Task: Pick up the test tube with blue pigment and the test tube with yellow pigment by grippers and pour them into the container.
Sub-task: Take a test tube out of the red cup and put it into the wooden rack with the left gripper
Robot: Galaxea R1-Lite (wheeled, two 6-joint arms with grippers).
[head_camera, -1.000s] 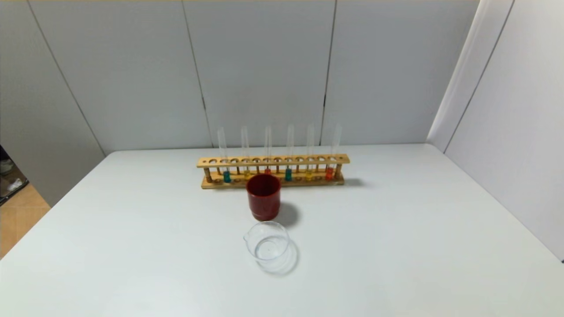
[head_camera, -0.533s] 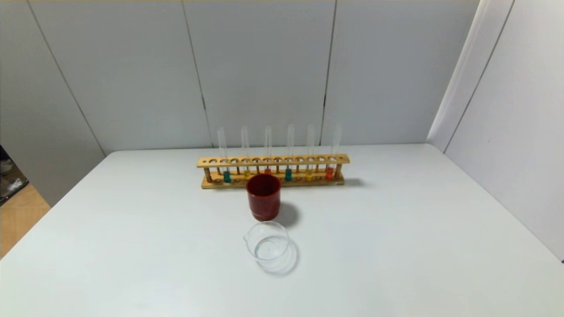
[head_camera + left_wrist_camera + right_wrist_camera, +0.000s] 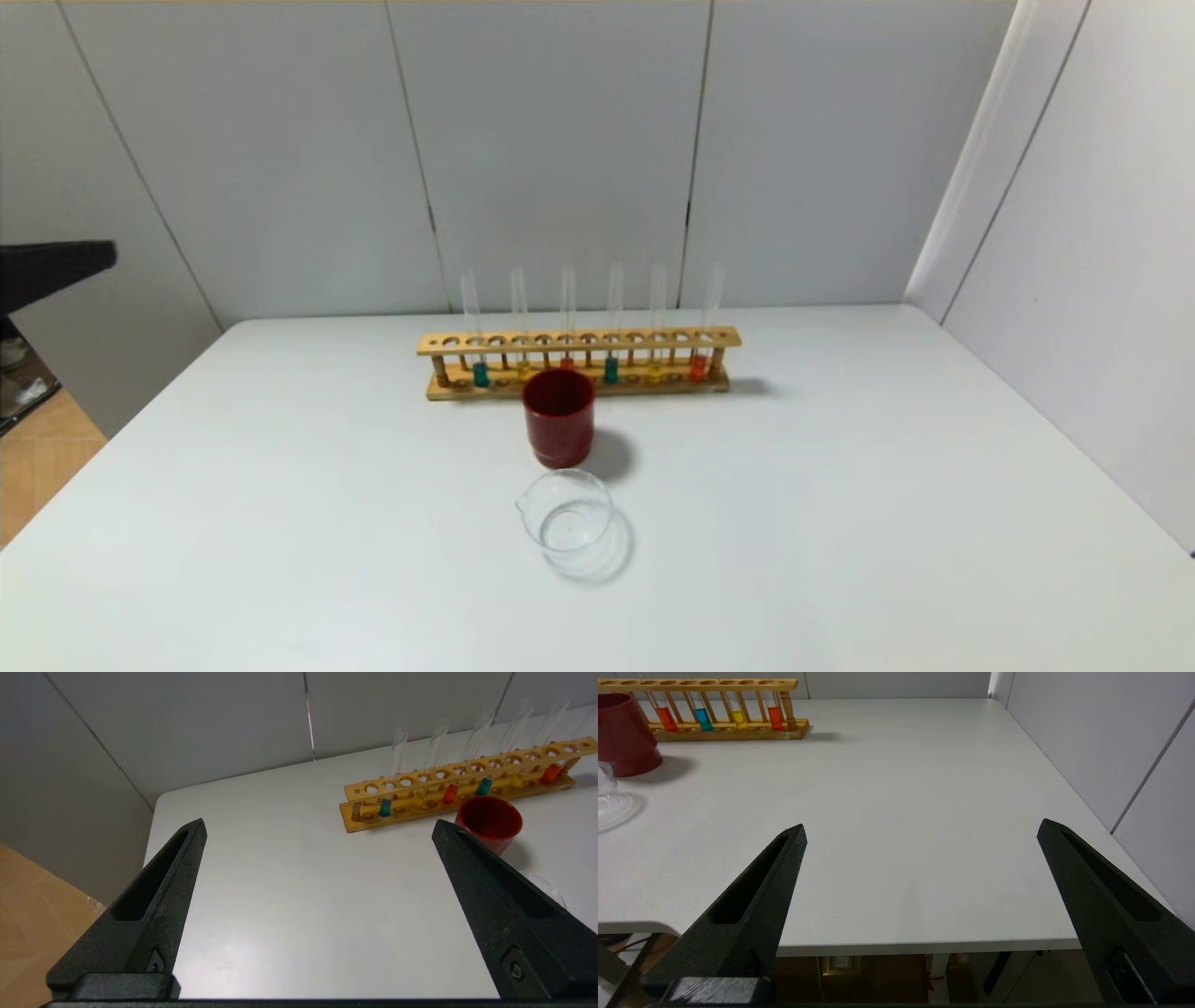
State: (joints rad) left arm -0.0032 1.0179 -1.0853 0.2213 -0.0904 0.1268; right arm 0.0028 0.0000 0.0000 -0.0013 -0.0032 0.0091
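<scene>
left gripper (image 3: 317, 828) — wide open, empty

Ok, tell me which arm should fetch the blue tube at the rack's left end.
Left, probably. The left tool is open over the table, facing the blue tube at the rack's near end. The right tool, also open, hangs back at the table's front edge, farther away.

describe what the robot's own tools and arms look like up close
Left tool and right tool look alike: two matte black, rough-textured fingers tapering to points, each with a long recessed slot and a small screw near its base, joined by a black crossbar. No cables or markings show.
</scene>
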